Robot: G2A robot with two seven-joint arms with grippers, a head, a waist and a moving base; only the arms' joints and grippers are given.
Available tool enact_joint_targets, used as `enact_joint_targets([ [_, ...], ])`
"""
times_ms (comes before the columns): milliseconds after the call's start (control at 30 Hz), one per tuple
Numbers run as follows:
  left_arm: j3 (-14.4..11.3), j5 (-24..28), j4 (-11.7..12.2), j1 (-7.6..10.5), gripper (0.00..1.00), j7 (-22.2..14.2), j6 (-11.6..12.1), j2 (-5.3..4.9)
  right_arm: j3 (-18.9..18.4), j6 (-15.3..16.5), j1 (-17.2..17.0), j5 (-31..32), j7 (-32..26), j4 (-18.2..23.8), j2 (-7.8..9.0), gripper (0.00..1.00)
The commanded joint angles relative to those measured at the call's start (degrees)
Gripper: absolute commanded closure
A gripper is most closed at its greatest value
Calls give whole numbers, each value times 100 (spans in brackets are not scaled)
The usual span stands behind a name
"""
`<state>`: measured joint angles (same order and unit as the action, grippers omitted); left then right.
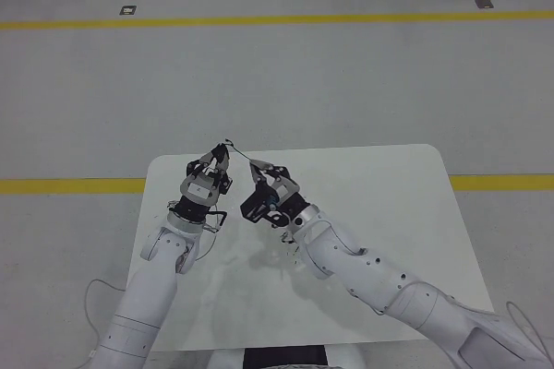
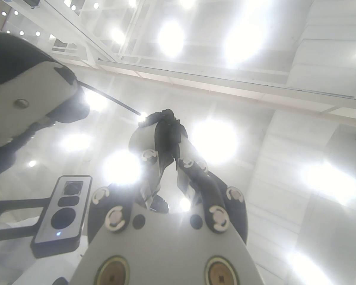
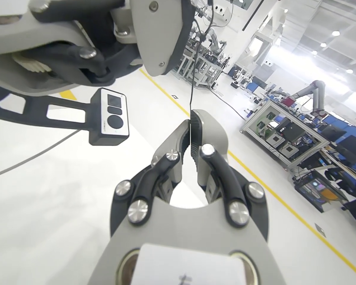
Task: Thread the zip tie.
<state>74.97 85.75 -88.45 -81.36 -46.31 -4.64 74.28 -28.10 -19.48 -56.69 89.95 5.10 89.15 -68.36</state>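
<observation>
A thin black zip tie (image 1: 240,154) is stretched in the air between my two grippers, above the far left part of the white table (image 1: 379,212). My left gripper (image 1: 223,152) is shut on one end of it; in the left wrist view the fingertips (image 2: 166,118) pinch a dark bunched end, and the strap (image 2: 112,98) runs off to a finger (image 2: 26,102) of the right gripper. My right gripper (image 1: 257,171) is shut on the strap's other end. In the right wrist view its pads (image 3: 190,120) clamp the strap (image 3: 192,84), which rises to a finger (image 3: 157,19) of the left gripper close above.
The two grippers stand a few centimetres apart, tips angled toward each other. The table's bare top extends to the right and toward me. Grey floor with yellow lines (image 1: 65,185) lies beyond the table's far edge.
</observation>
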Motion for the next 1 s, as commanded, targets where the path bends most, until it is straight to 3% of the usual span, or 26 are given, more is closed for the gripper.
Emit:
enact_joint_targets([
  [0, 0, 0, 0, 0, 100, 0, 0, 0, 2, 0, -3, 0, -18, -5, 18, 100],
  [633, 0, 0, 0, 0, 100, 0, 0, 0, 282, 0, 188, 0, -215, -49, 127, 100],
  [867, 0, 0, 0, 0, 100, 0, 0, 0, 195, 0, 128, 0, -297, 23, 156, 100],
  [900, 0, 0, 0, 0, 100, 0, 0, 0, 135, 0, 94, 0, -307, 59, 158, 67],
  [933, 0, 0, 0, 0, 100, 0, 0, 0, 23, 0, 21, 0, -288, 141, 156, 3],
  [967, 0, 0, 0, 0, 100, 0, 0, 0, -77, 0, -56, 0, -262, 200, 152, 0],
])
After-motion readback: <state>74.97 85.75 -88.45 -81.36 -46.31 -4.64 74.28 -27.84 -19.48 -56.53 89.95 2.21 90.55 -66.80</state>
